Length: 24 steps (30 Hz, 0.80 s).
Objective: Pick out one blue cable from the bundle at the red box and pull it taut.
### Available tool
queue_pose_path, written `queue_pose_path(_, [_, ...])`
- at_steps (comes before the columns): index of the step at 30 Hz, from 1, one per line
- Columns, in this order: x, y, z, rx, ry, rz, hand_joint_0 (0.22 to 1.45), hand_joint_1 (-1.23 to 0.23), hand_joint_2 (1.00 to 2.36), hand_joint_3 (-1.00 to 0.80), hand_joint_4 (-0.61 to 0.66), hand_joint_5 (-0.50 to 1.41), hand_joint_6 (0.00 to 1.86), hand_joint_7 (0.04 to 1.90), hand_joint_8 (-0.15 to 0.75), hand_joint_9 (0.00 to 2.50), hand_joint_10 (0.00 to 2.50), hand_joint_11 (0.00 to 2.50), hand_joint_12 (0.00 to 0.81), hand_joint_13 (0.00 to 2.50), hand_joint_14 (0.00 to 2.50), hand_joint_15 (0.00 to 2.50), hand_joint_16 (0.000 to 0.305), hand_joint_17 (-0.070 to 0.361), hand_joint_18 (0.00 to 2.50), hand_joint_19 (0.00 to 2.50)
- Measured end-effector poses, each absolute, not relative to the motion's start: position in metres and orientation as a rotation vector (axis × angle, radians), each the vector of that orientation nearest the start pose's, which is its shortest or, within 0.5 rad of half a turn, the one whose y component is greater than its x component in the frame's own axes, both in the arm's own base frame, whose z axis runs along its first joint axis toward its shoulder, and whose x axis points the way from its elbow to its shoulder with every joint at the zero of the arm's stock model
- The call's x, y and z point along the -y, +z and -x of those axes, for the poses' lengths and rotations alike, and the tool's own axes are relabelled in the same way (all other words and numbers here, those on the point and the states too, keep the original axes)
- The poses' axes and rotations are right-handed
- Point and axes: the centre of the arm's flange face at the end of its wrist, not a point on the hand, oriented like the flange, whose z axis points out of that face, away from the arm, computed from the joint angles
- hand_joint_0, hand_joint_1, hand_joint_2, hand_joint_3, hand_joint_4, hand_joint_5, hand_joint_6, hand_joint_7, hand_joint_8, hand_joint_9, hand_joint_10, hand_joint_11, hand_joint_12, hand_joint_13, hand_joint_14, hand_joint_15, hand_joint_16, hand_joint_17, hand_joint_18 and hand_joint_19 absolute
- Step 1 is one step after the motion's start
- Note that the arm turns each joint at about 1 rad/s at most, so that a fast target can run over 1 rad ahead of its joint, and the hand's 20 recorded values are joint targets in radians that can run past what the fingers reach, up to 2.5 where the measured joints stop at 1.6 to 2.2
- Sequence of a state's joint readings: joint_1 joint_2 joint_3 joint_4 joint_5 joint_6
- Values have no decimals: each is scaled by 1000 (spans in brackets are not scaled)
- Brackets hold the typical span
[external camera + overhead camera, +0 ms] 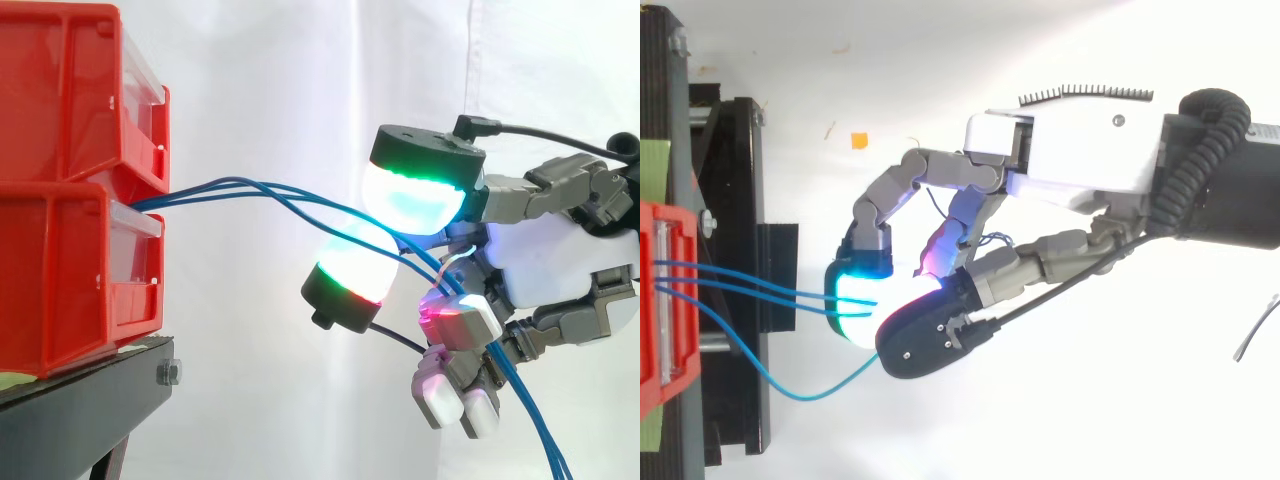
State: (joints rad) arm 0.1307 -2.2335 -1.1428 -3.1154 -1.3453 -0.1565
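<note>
Closest to the side camera, the hand point(560, 260) has two glowing pads point(415, 195) brought together on the blue cables point(260, 190), which leave the front of the lower red bin point(60, 280) at the black stand's point(90, 385) right edge, run between those pads and trail down past the palm. The main risk, as I judge it, is that more than one cable is caught. From above, two lines run nearly straight into the pads while a third, slack cable point(790, 392) sags in a loop beside them. A pull would then tighten two cables, not one. The rounded pads could also let a thin cable slip, and a hard tug might drag the bin off the stand's edge. Count: one hand, three blue cables, two stacked red bins with the upper red bin point(60, 90) on top, one stand.
</note>
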Motion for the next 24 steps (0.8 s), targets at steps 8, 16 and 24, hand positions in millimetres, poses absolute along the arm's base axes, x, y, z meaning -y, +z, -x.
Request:
queue_pose_path(8, [61,289,-731,-1387,901,-1250,686,-770,1010,-366,-15,-153,934,892,286,1249,22,912,361,988,18,462,47,105,944,511])
queue_pose_path(16, [61,289,-731,-1387,901,-1250,676,-763,1000,-500,3,-155,937,865,273,1252,22,914,358,994,17,453,47,105,953,508])
queue_pose_path(24, [61,289,-731,-1387,901,-1250,583,-556,1000,-500,20,-148,926,850,282,1282,22,900,364,1005,16,459,47,107,959,531])
